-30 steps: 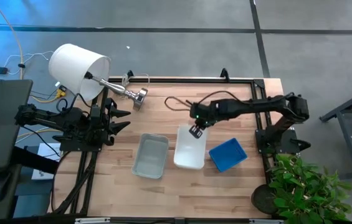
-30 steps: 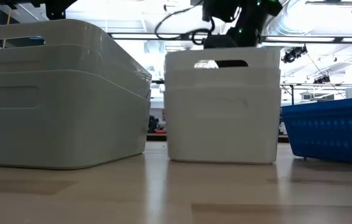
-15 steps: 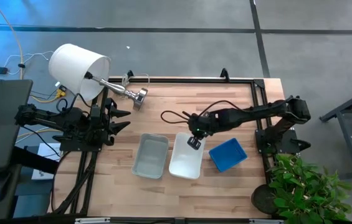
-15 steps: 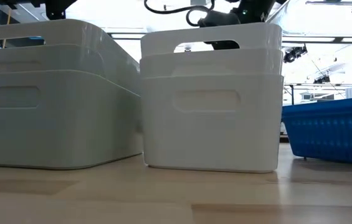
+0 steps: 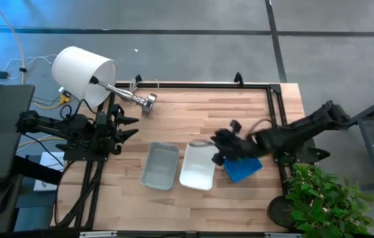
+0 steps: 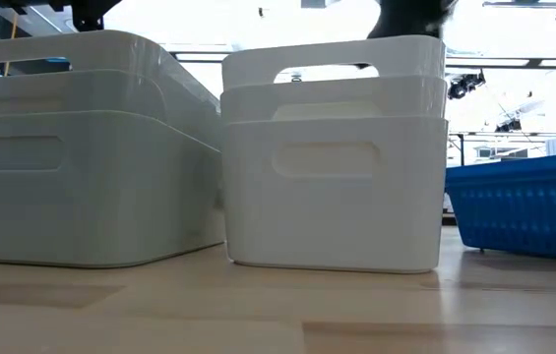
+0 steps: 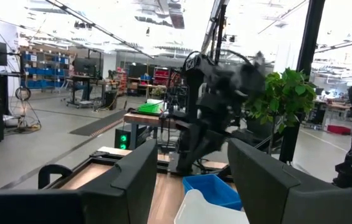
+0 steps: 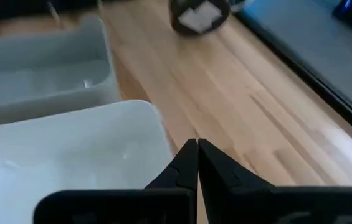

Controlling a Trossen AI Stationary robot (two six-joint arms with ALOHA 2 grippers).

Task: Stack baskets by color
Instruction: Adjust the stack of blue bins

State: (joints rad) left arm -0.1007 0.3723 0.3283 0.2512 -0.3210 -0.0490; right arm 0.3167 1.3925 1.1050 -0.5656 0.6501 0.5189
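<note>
Three groups of baskets stand in a row on the wooden table [image 5: 193, 106]. A grey nested stack [image 5: 160, 165] is on the left, a white nested stack [image 5: 198, 165] beside it, and a blue basket [image 5: 243, 165] on the right. In the low view the white stack [image 6: 335, 177] shows three nested rims next to the grey stack [image 6: 81, 157]. My right gripper [image 5: 222, 153] is shut and hovers, blurred, between the white stack and the blue basket, above the white stack's corner [image 8: 138, 118]. My left gripper [image 5: 130, 129] waits open at the table's left edge.
A lamp lies at the table's far left, its white shade [image 5: 81, 73] past the edge and its metal base [image 5: 148, 104] on the wood. A potted plant [image 5: 326, 198] stands off the near right corner. Bare wood lies along the far and near sides.
My right gripper, staying shut, first slid the white stack toward the near edge and closer to the grey stack. It then rose and swung right toward the blue basket, rolling as it went. The white stack has stayed put since.
</note>
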